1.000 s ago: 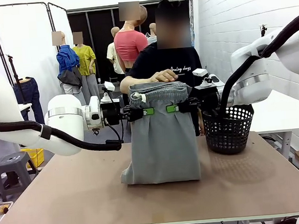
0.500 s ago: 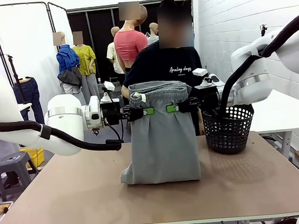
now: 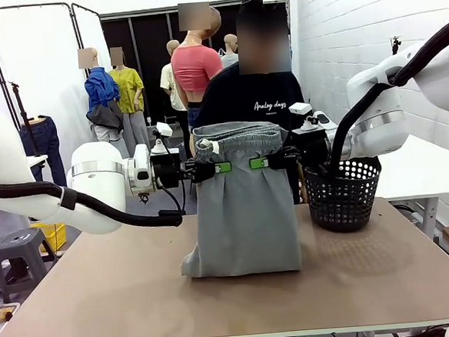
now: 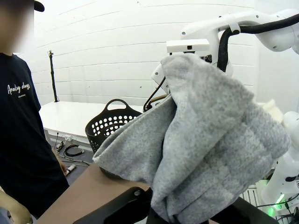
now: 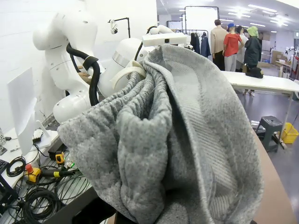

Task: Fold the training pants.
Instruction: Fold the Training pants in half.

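Note:
The light grey training pants hang upright over the middle of the table, their gathered waistband at the top and the lower end bunched on the tabletop. My left gripper is shut on the left side of the waistband. My right gripper is shut on its right side, close beside the left one. The left wrist view has the grey fabric draped over my fingers, hiding them. The right wrist view has thick folds of the pants covering that gripper too.
A black perforated basket stands on the table's right side, close to the pants. A person in a dark T-shirt stands at the far edge behind the pants. A white table lies to the right.
The person's hand, which rested on the waistband a second ago, has drawn back out of sight. Both grippers and the pants have stayed still.

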`<action>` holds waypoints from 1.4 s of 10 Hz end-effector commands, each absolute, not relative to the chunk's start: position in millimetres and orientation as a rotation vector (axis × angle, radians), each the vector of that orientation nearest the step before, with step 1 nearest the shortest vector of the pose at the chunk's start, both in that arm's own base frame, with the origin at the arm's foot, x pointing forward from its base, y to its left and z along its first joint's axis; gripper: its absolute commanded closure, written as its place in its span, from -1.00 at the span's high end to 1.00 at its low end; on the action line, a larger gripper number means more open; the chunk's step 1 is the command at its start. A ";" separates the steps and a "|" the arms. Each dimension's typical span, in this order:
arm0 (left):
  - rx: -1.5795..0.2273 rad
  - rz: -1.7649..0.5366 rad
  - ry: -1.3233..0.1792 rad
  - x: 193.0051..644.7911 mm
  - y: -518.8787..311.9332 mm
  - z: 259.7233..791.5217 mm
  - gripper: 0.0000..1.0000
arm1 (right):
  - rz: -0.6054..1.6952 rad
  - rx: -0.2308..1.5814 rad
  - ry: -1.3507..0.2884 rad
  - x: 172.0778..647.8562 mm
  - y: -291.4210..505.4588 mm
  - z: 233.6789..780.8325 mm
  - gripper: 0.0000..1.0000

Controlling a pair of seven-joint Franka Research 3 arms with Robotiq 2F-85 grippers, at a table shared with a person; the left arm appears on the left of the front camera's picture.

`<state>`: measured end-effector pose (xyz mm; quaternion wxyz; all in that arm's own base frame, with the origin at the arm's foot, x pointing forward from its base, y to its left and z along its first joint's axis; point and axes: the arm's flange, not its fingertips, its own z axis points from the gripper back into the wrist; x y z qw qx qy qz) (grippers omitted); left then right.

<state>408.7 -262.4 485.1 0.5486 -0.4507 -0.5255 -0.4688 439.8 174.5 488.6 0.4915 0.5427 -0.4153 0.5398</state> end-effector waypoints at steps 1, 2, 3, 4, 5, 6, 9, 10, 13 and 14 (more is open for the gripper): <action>-1.064 -1.112 -1.258 407.8 -263.6 491.0 -1.00 | 1.294 1.345 -1.018 437.5 175.3 489.1 -1.00; -1.064 -1.112 -1.258 407.8 -263.6 491.0 -1.00 | 1.294 1.345 -1.018 437.5 175.3 489.1 -1.00; -1.064 -1.112 -1.258 407.8 -263.6 491.0 -1.00 | 1.294 1.345 -1.018 437.5 175.3 489.1 -1.00; -1.064 -1.112 -1.258 407.8 -263.6 491.0 -1.00 | 1.294 1.345 -1.018 437.5 175.3 489.1 -1.00; -1.064 -1.112 -1.258 407.8 -263.6 491.0 -1.00 | 1.294 1.345 -1.018 437.5 175.3 489.1 -1.00; -1.064 -1.112 -1.258 407.8 -263.6 491.0 -1.00 | 1.294 1.345 -1.018 437.5 175.3 489.1 -1.00; -1.064 -1.112 -1.258 407.8 -263.6 491.0 -1.00 | 1.294 1.345 -1.018 437.5 175.3 489.1 -1.00; -1.064 -1.112 -1.258 407.8 -263.6 491.0 -1.00 | 1.294 1.345 -1.018 437.5 175.3 489.1 -1.00; -1.064 -1.112 -1.258 407.8 -263.6 491.0 -1.00 | 1.294 1.345 -1.018 437.5 175.3 489.1 -1.00; -1.064 -1.112 -1.258 407.8 -263.6 491.0 -1.00 | 1.294 1.345 -1.018 437.5 175.3 489.1 -1.00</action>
